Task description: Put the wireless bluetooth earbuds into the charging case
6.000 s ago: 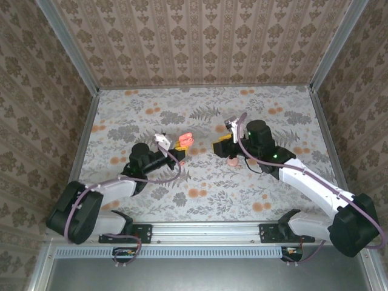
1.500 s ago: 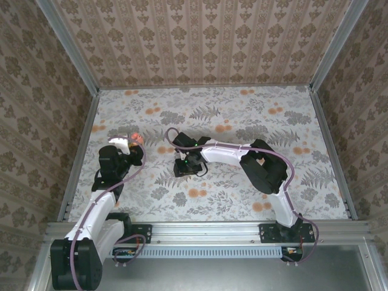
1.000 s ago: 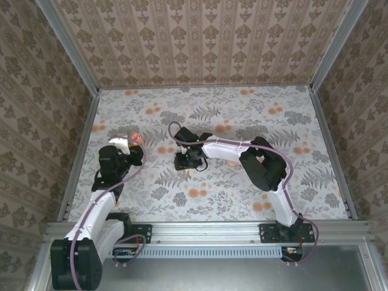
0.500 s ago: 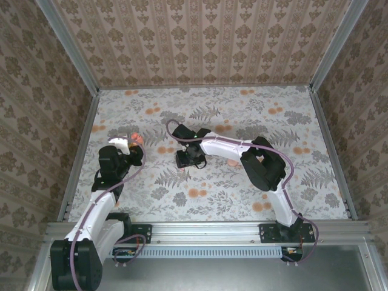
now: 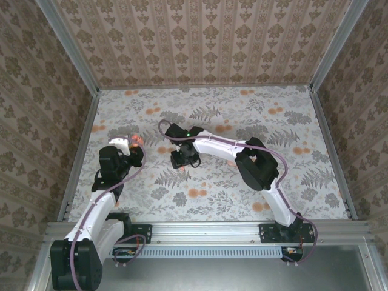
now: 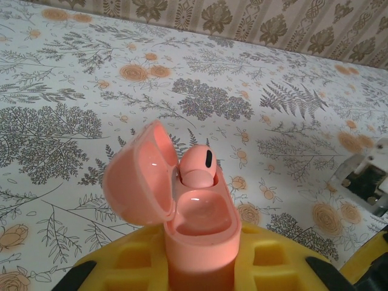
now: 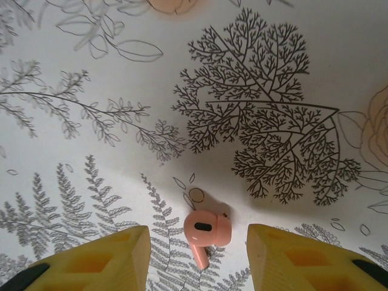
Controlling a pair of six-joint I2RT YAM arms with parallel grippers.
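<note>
Right tool (image 7: 197, 233) hovers spread astride the tiny salmon-pink plastic earbud (image 7: 208, 229) on the floral bench (image 7: 327, 54), where an off-centre squeeze could flick it away, left tool (image 6: 200, 267) pinching the open salmon case (image 6: 197, 221).

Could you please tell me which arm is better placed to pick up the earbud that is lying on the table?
Right. The right claw hangs open over the loose earbud, a finger on each side. The left claw is shut on the open charging case, so it is busy.
</note>
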